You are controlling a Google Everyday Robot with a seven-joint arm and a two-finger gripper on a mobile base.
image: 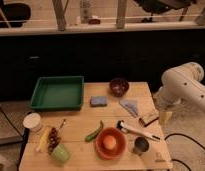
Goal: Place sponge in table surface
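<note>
A blue sponge (99,101) lies flat on the wooden table (76,125), near its middle, to the right of the green tray. My gripper (164,116) hangs at the end of the white arm (183,82) over the table's right edge, pointing down. It is well to the right of the sponge and apart from it. A small brown and white object (148,119) lies on the table just left of the gripper; I cannot tell whether they touch.
A green tray (58,93) stands at back left, with a dark bowl (118,86) and a grey cloth (129,106) nearby. In front are an orange bowl with a fruit (110,143), a green pepper (94,131), a metal cup (141,145), a white-handled tool (136,131), a green cup (60,153), a banana (43,138) and a white cup (32,121).
</note>
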